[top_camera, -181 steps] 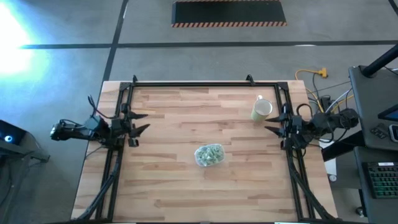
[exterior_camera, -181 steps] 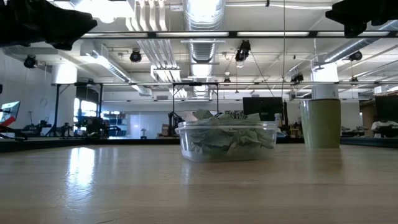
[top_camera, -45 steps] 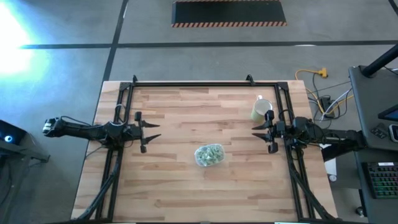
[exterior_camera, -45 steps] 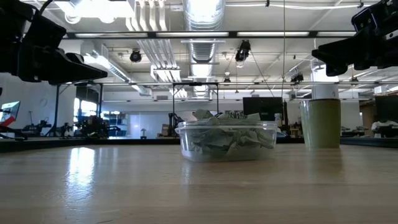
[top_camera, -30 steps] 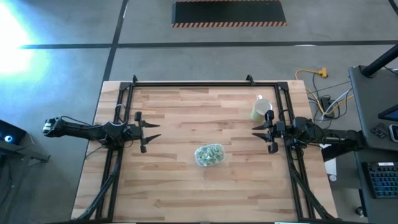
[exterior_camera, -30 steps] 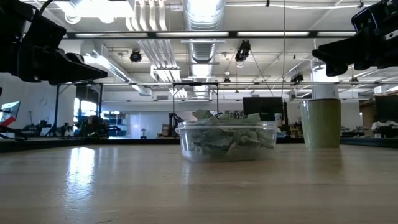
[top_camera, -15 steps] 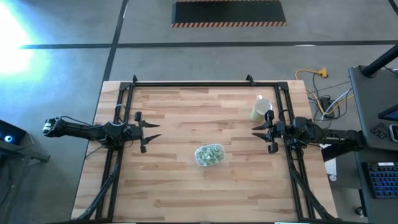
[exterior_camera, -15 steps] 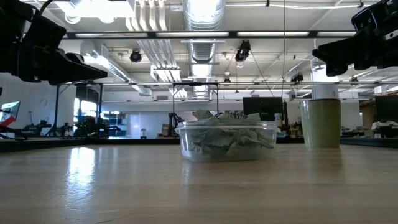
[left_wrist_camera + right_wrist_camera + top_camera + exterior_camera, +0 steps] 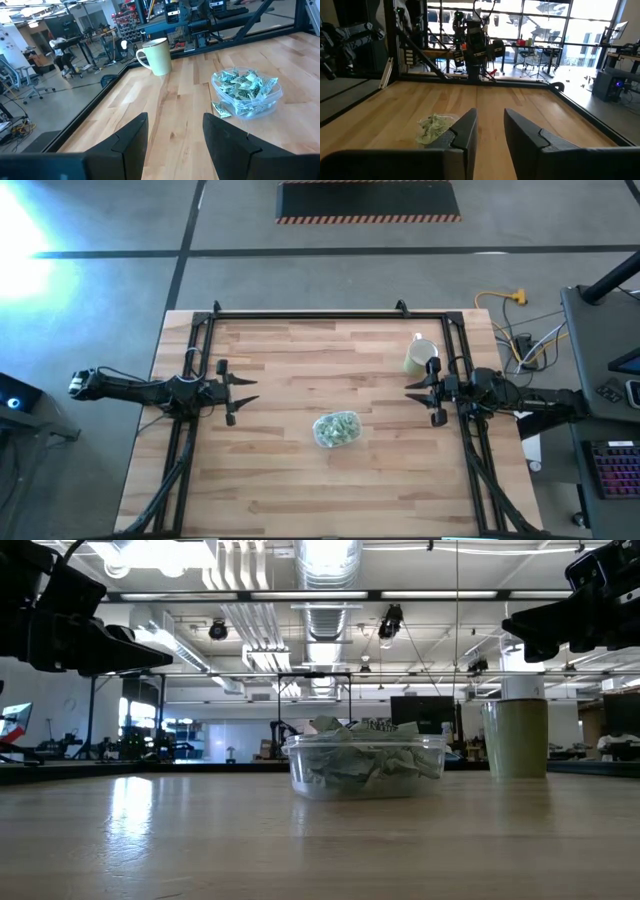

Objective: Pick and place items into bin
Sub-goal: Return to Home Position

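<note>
Hovering over opposite sides of the surface (image 9: 300,480), my left gripper (image 9: 243,389) and right gripper (image 9: 416,393) both gape empty. I see the bin (image 9: 296,780) heaped with packets (image 9: 242,86).

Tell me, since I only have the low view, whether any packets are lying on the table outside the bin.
Observer: In the left wrist view, one packet looks to lie on the table, right against the wall of the bin.
Operator: Is either tool holding anything?
Observer: No. The wrist views show the left tool and the right tool open with nothing between the fingers.
</note>
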Available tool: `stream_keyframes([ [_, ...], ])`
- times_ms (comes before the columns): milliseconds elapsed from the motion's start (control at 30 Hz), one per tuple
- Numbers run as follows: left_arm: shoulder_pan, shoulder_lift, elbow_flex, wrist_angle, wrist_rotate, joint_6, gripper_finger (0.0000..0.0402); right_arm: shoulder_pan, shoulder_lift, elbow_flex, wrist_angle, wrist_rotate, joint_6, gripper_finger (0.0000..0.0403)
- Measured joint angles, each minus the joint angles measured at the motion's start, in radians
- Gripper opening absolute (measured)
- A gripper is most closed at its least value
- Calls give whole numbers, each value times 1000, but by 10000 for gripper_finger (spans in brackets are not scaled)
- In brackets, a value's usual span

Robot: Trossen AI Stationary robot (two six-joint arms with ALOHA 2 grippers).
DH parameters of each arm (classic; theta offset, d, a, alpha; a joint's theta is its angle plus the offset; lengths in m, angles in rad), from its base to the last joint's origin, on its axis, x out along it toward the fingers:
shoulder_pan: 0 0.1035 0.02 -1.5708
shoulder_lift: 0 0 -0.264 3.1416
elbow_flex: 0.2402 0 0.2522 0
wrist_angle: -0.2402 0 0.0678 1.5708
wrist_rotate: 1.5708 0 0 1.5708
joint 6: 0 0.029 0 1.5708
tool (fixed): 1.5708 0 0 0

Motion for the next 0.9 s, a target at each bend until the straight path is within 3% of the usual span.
stream_keyframes([
  [467, 0, 0, 0, 0, 0, 0, 173, 0, 0, 0, 0, 0, 0, 72],
  [900, 0, 0, 0, 0, 0, 0, 173, 0, 0, 0, 0, 1, 0, 86],
])
